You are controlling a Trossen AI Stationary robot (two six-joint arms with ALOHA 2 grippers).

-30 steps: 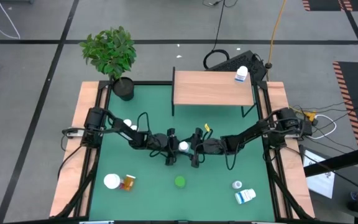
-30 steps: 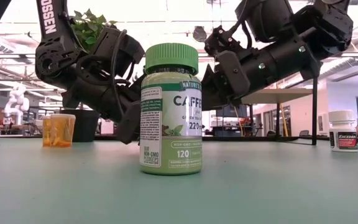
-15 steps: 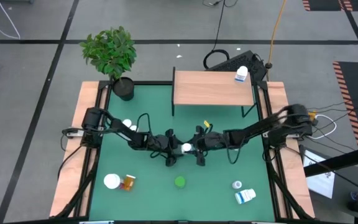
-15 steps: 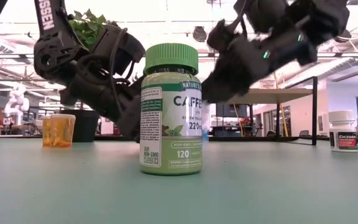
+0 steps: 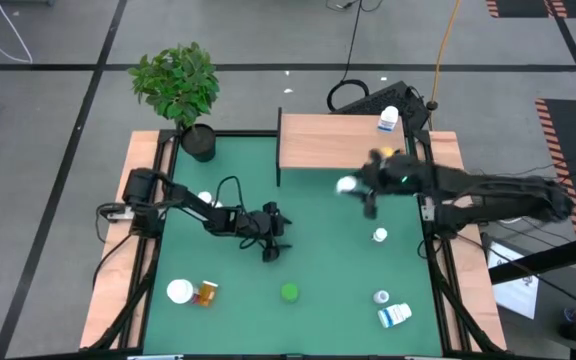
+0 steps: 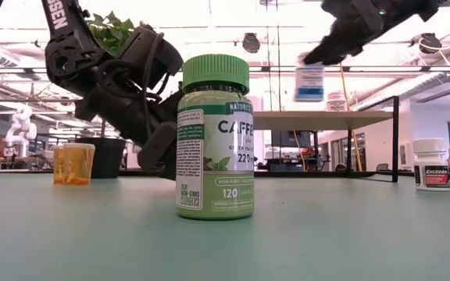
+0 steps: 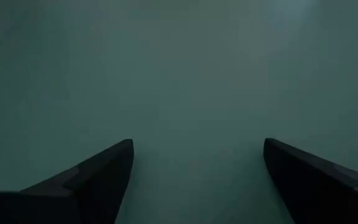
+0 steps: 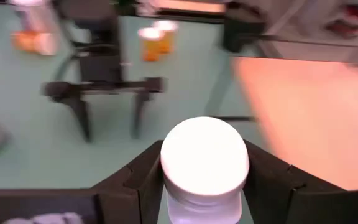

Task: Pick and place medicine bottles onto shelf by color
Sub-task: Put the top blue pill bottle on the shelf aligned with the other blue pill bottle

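Observation:
My right gripper (image 5: 356, 188) hangs in the air near the shelf's (image 5: 328, 145) front edge, shut on a white-capped medicine bottle (image 5: 346, 185) with a blue-and-white label (image 6: 309, 83). My left gripper (image 5: 274, 238) stands open low over the middle of the green table, nothing between its fingers (image 7: 98, 183). One white bottle (image 5: 388, 121) stands on the shelf's far right corner. A green bottle (image 5: 289, 292), an amber one (image 5: 206, 293) and several white ones (image 5: 380, 235) stand or lie on the table. My right gripper pinches the bottle between its two fingers at the cap and upper body (image 8: 166, 171), one finger (image 8: 135, 180) on each side. The fingers slant down from the table's right side. The bottle hangs upright, cap up, lifted well clear of the table.
A potted plant (image 5: 178, 85) stands at the table's far left corner. Wooden side rails (image 5: 118, 230) edge the table. A white bottle (image 5: 395, 315) lies near the front right, another (image 5: 179, 291) stands at the front left. Cables and a dark box lie behind the shelf.
At the table's middle my left gripper has opened and let go of the white-capped bottle while my right gripper shut on it. My right gripper has then risen and swung toward the far right, carrying the bottle clear of the table to the shelf's front edge.

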